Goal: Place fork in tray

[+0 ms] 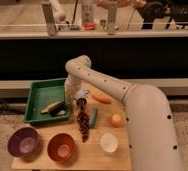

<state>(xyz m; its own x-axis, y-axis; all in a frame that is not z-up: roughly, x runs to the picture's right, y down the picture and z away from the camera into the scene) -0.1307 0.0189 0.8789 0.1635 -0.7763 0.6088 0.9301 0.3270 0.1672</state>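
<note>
Camera view shows you the white robot arm (137, 110) reaching in from the right. Its gripper (75, 98) is low at the right rim of the green rectangular plastic tray (38, 96), which sits at the left rear of the wooden table (94, 156). You cannot tell whether the gripper is clenched or released. A dark, tan-handled object (54, 107) lies inside the tray; you cannot tell whether it is the fork. A bunch of dark grapes (82, 122) lies just beside the gripper.

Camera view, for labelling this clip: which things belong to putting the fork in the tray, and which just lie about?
Job: green rectangular plastic tray; robot's claw, beside the tray's right-hand rim; the fork I cannot pick out.
Lying about: round purple bowl; round orange bowl; dark grape bunch; orange carrot; small round orange fruit; white cup.
</note>
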